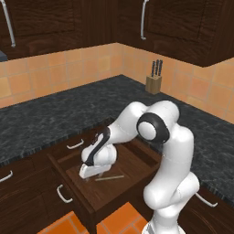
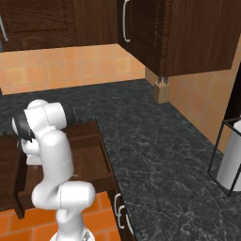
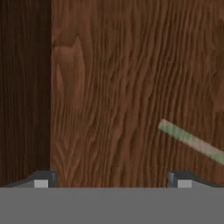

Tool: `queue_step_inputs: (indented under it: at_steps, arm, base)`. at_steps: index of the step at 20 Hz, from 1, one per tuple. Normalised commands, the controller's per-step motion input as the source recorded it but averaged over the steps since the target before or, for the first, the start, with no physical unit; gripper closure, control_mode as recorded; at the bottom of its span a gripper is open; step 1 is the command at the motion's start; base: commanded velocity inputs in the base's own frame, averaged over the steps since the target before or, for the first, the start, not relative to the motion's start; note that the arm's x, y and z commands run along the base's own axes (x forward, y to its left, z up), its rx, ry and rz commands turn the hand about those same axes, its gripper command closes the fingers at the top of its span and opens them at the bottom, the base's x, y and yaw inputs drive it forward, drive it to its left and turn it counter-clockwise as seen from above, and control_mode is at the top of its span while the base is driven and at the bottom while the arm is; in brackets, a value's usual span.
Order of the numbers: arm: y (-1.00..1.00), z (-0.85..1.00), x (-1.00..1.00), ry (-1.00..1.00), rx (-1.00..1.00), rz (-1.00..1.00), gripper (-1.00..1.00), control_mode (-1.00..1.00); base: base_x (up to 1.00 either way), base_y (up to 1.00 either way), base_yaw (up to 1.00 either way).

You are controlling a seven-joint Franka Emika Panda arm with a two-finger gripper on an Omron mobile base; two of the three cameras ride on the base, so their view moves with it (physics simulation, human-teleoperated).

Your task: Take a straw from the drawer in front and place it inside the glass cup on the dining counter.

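Jaws of the gripper [image 3: 112, 181] are standing wide apart and holding nothing, low over the wooden floor of the open drawer [image 1: 137, 157]. The straw [image 3: 192, 142] is lying flat on that floor, off to one side of the fingers and not between them. If the gripper is closing here, I think it is catching only air, or one finger is pushing the thin stick away.

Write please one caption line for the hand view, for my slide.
Open pincer above the wooden floor of the drawer, the straw lying off to one side, ungrasped.
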Motion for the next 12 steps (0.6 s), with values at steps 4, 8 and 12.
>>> queue_step_inputs:
  at_steps: [4, 8, 12]
  arm:
    - [-0.12, 0.00, 0.03, -0.08, -0.09, 0.23, -1.00, -1.00]
    - [-0.15, 0.00, 0.09, -0.02, -0.07, 0.32, -1.00, -1.00]
    - [-0.17, -0.04, 0.44, -0.01, -0.09, 0.23, -1.00, -1.00]
  base:
    - [0.00, 0.00, 0.00]
    - [0.00, 0.00, 0.00]
    - [0.00, 0.00, 0.00]
